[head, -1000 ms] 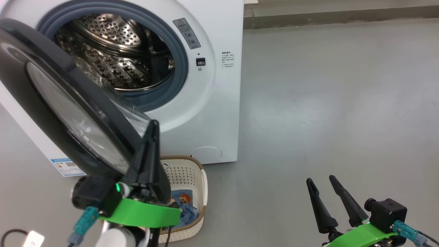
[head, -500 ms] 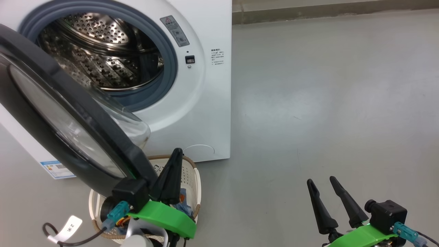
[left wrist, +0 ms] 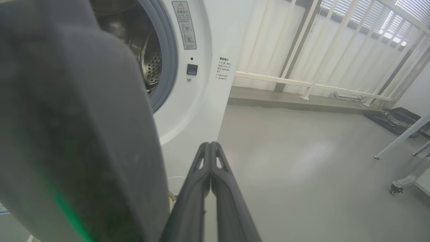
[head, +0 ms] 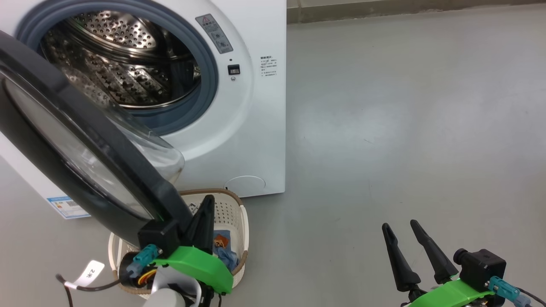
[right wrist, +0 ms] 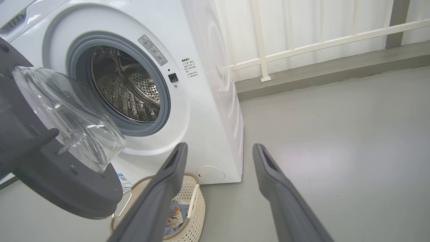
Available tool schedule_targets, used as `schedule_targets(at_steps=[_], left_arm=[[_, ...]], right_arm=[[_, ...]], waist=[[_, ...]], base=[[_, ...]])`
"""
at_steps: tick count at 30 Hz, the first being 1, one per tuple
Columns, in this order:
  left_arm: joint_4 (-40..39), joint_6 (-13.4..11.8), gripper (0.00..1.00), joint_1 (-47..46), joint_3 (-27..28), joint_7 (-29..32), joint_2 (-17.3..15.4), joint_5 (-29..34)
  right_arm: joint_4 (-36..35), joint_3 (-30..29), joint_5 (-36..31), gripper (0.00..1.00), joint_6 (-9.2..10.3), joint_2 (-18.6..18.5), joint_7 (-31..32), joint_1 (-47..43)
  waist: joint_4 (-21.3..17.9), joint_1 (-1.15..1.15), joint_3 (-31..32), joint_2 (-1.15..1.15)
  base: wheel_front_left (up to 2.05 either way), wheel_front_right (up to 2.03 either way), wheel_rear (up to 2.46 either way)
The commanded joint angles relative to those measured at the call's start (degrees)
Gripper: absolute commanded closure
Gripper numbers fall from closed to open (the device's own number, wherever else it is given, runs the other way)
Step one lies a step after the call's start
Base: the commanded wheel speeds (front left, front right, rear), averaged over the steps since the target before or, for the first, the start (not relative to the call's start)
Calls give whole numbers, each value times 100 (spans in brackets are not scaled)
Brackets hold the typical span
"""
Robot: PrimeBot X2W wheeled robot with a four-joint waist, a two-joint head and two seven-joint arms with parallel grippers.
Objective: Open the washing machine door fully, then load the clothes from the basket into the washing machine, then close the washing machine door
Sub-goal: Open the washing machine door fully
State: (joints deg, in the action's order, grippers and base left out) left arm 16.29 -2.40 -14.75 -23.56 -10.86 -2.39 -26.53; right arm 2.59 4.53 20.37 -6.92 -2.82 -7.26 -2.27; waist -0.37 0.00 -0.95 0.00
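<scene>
The washing machine [head: 256, 128] stands at the upper left with its steel drum [head: 119, 64] bare. The washing machine door [head: 85, 121] hangs open toward me, black rim and clear dome [right wrist: 67, 114] showing. My left gripper [head: 209, 199] is shut with nothing in it, fingers pressed together [left wrist: 210, 144], close beside the door's lower edge [left wrist: 67, 134]; I cannot tell whether it touches. Just beneath it sits the basket [head: 239, 204], holding the light-blue clothes [head: 224, 251]. My right gripper [head: 399, 224] is open at the lower right, far from the basket [right wrist: 195, 201] and holding nothing.
Grey floor [head: 405, 128] stretches open to the right of the machine. A white railing [right wrist: 302, 47] and a kerb run behind. A black case [left wrist: 396, 117] and a wheeled table leg [left wrist: 403, 181] stand far right. A tagged cable [head: 89, 273] lies by my left arm.
My left gripper, still shut, has dropped from the door's edge down toward the basket. The head view has shifted a little. The right gripper has not moved.
</scene>
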Motion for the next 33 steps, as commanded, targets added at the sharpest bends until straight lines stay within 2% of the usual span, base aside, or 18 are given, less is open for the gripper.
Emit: schedule_targets(at_steps=[1,15,33], left_arm=[[-76,-42,100,-310,221,-76,-82,-11],[197,-40,100,-329,276,-259,-112,-36],[184,-78,100,-143,62,-314,-86,-141]], right_arm=[[-127,120,65,0,-57,-6,-76,219],[-98,100,62,0,-57,-6,-72,213],[-75,143,99,0,-57,-6,-10,115]], waist=[[6,0,-8,0],[146,0,-37,0],[823,0,253,0]], base=[[0,0,0],[0,0,0],[0,0,0]])
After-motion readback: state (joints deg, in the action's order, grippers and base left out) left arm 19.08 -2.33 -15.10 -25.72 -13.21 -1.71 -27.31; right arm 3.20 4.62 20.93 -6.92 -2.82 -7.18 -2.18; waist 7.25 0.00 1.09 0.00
